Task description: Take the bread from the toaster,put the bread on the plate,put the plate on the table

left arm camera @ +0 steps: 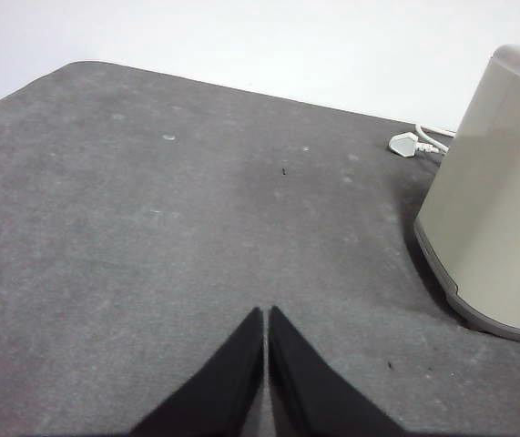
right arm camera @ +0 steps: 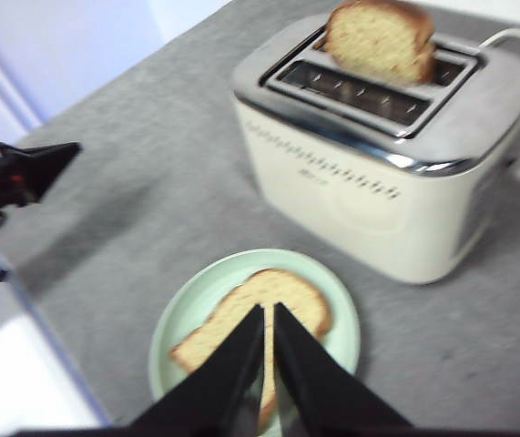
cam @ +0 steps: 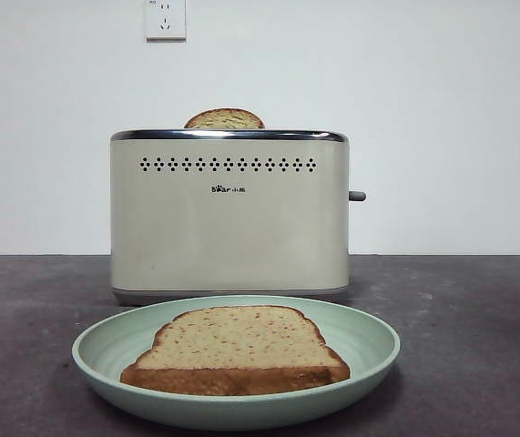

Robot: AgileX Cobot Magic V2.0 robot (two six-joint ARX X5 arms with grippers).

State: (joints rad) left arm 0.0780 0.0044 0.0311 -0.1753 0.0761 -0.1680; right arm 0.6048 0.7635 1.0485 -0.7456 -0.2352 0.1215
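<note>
The bread (cam: 237, 346) lies flat on the mint-green plate (cam: 369, 350), which rests on the table (cam: 478, 309) in front of the cream toaster (cam: 228, 228). In the right wrist view, my right gripper (right arm camera: 269, 309) hangs shut and empty above the bread (right arm camera: 291, 296) and plate (right arm camera: 187, 319). My left gripper (left arm camera: 266, 311) is shut and empty, low over bare table beside the toaster (left arm camera: 496, 200). Neither gripper shows in the front view.
A second slice (cam: 224, 119) pokes up from the toaster's rear slot (right arm camera: 378, 36). A white plug and cord (left arm camera: 405, 144) lie behind the toaster. The left arm's black tip (right arm camera: 23, 168) shows near the table's edge. A wall stands behind.
</note>
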